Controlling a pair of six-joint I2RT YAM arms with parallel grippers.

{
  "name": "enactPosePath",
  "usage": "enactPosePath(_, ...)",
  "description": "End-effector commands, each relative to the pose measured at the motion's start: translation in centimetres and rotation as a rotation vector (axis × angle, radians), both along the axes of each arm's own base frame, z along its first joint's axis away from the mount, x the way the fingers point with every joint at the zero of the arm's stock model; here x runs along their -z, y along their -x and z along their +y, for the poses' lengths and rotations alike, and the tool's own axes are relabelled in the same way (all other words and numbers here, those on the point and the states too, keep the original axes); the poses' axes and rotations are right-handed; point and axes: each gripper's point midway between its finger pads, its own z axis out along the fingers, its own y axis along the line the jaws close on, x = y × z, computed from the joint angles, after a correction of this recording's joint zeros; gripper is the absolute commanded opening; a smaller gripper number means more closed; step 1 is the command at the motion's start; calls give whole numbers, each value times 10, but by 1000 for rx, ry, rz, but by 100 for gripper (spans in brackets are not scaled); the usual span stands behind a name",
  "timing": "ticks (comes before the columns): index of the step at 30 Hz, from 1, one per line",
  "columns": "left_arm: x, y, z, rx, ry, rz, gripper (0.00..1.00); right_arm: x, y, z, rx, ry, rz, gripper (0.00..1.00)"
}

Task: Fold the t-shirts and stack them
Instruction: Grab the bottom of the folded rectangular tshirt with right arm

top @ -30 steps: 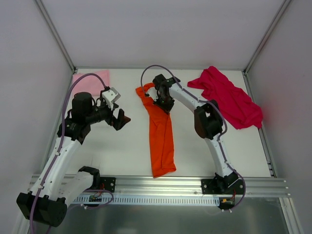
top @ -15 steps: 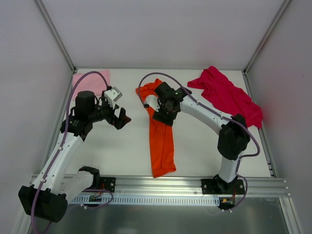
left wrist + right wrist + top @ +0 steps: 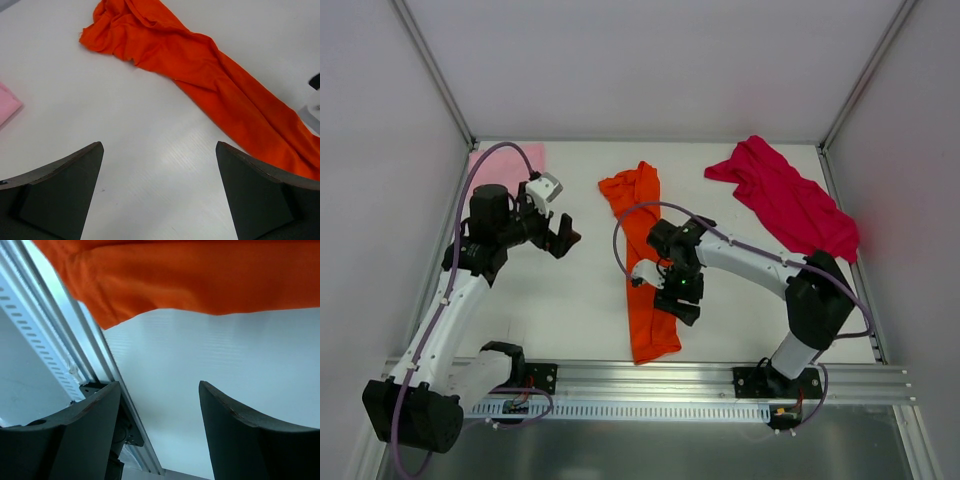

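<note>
The orange t-shirt lies as a long crumpled strip from mid-table toward the near edge. My right gripper hovers open at its lower right side, holding nothing. In the right wrist view the orange t-shirt's hem crosses the top, and bare table shows at my right gripper. My left gripper is open above bare table left of the strip. Its wrist view has the orange t-shirt ahead of my left gripper. The pink t-shirt lies flat at the back left, the magenta one crumpled at the back right.
An aluminium rail runs along the near table edge, and the rail appears close beside my right fingers in the right wrist view. White walls enclose the table on three sides. A corner of pink cloth shows in the left wrist view.
My right gripper opened, let go of the orange t-shirt's far end, and moved down along the strip toward the near edge. The shirt's far end now lies crumpled. My left arm barely shifted.
</note>
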Motion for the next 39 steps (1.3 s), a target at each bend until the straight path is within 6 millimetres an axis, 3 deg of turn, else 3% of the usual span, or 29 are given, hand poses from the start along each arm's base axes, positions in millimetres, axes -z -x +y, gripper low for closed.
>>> enactPosePath(1, -5, -15, 14, -61, -1, -51, 99, -13, 33, -9, -66, -31, 85, 69)
enactPosePath(6, -3, -23, 29, -119, -4, -45, 99, -8, 61, -9, -155, -34, 141, 70)
enactPosePath(13, 0, -21, 44, -173, -24, -37, 99, 3, 70, -10, -201, -3, 167, 70)
enactPosePath(20, 19, -20, 59, -229, 6, 8, 99, 13, 66, 4, -223, -12, 81, 73)
enactPosePath(27, 11, -5, 62, -235, 35, -32, 99, 29, 81, 20, -293, 2, 18, 76)
enactPosePath(33, 8, 1, 67, -256, 22, -53, 99, 34, 42, 41, -315, -11, -252, 78)
enactPosePath(39, 4, 3, 68, -257, 25, -55, 99, 42, 36, 54, -330, 11, -245, 78)
